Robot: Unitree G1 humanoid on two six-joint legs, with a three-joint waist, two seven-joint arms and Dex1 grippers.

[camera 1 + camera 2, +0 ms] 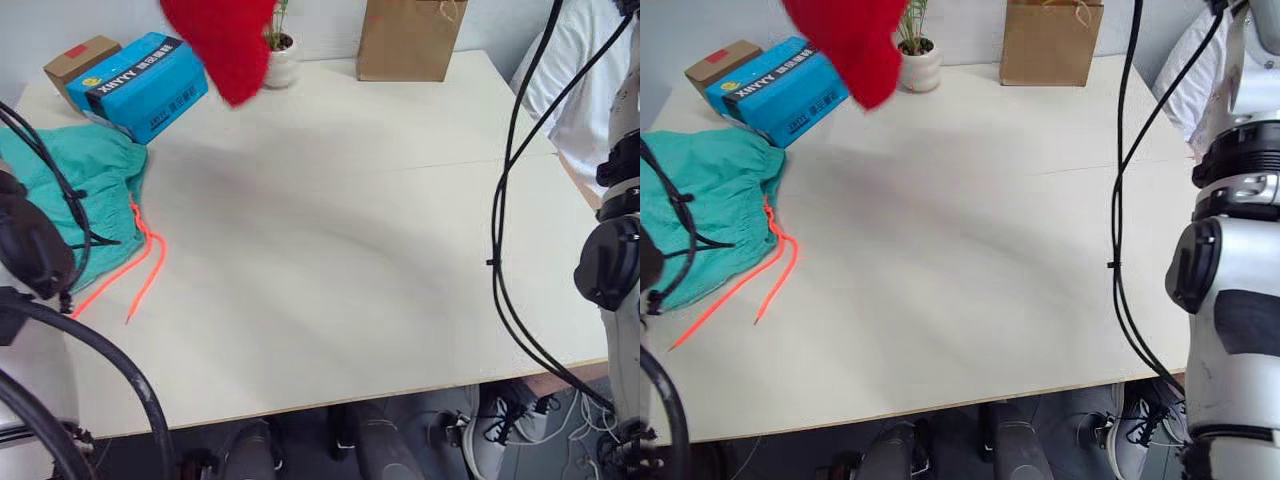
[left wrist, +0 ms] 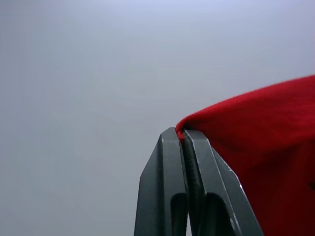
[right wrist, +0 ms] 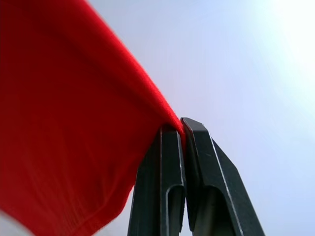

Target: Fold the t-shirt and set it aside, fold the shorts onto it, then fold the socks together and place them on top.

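A wide stretch of the white table (image 1: 330, 260) lay bare across its middle, front and right side, open for a gripper to pass. Obstacles sat at the edges: the teal shorts (image 1: 90, 190) heaped at the left edge, their orange drawstring (image 1: 140, 265) trailing onto the table; a blue box (image 1: 140, 85) and a cardboard box (image 1: 80, 58) at the far left corner; a small potted plant (image 1: 280, 55) and a brown paper bag (image 1: 410, 40) along the far edge. The red t-shirt (image 1: 225, 40) hung in the air above the far left part. A person in white (image 1: 580, 90) stood just beside the far right corner.

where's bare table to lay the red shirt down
The whole middle and right of the white table is bare, from the teal-green shorts rightwards. Crowded along the far edge: blue box, plant pot, brown paper bag.
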